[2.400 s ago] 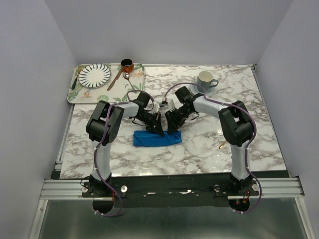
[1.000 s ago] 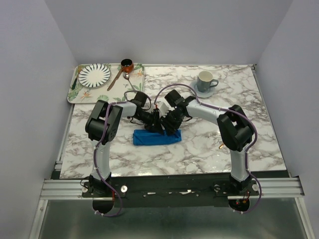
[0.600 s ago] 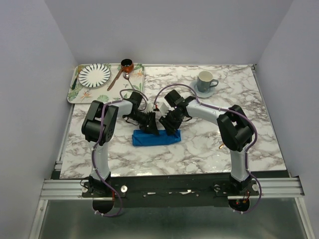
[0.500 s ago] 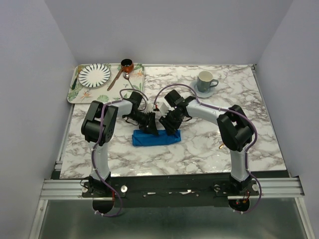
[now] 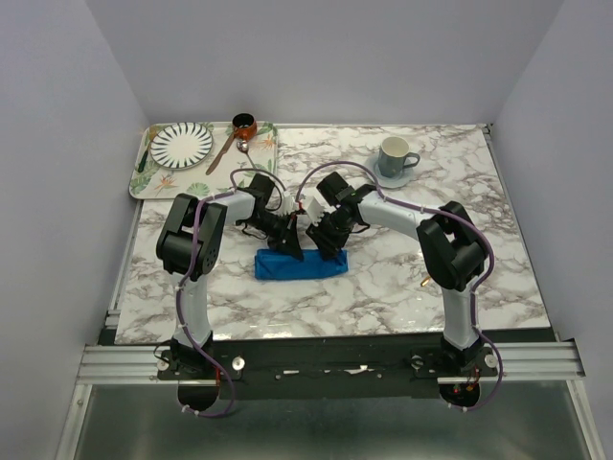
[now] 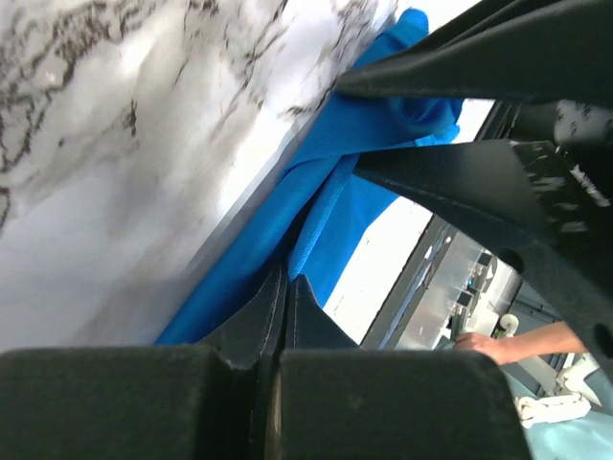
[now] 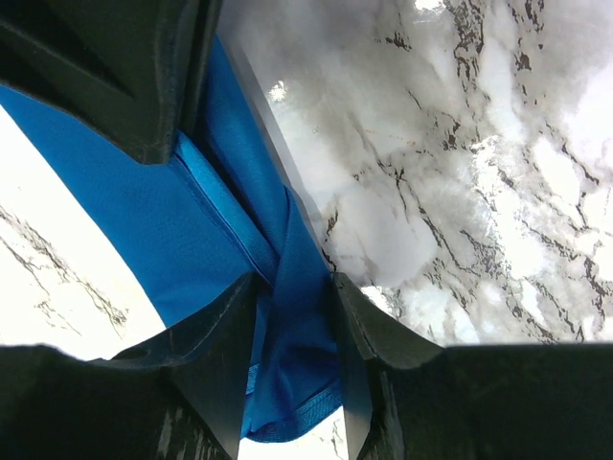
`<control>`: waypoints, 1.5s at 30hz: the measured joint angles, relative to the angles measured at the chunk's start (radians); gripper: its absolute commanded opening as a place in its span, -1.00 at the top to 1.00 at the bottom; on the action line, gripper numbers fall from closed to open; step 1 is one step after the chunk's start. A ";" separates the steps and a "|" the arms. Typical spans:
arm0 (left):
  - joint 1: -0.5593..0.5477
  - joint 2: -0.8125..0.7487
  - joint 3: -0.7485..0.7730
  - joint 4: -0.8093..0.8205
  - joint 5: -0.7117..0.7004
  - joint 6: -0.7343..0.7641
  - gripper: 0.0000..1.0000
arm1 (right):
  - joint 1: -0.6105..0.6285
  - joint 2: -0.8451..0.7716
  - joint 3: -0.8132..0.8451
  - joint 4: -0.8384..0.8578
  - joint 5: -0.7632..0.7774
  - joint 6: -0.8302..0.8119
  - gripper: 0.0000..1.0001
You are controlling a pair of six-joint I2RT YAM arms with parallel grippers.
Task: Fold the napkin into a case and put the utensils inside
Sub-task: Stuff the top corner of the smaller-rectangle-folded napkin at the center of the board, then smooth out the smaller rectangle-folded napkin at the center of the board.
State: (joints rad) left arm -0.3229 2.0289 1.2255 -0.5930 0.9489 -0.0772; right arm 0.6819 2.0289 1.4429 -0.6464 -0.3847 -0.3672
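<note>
Left tool [image 6: 285, 283] pinched closed on the napkin, right tool still partly open around it

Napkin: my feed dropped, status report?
Left gripper shut on napkin. Right gripper partly open around it, closing. Napkin folded to narrow strip on table. Grippers close together.

left gripper [image 6: 286, 292]: fingers pressed together on a ridge of the napkin [image 6: 354, 206]
right gripper [image 6: 369, 129]: black fingers either side of the bunched far end
table [image 6: 115, 144]: marble, beneath the cloth
</note>
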 measured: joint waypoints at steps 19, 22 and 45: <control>0.000 0.023 0.042 0.039 0.001 -0.029 1.00 | 0.005 0.001 0.000 0.002 -0.019 -0.051 0.09; 0.005 0.054 0.042 0.045 0.011 -0.045 1.00 | 0.006 0.000 0.000 0.002 -0.021 -0.054 -0.13; 0.016 0.077 -0.004 0.125 0.071 -0.197 1.00 | -0.120 -0.219 -0.024 -0.124 -0.028 0.169 0.19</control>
State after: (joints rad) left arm -0.3069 2.1059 1.2213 -0.4683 1.0199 -0.2741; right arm 0.5621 1.8103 1.4193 -0.7700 -0.4126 -0.1978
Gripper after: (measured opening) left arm 0.010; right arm 0.382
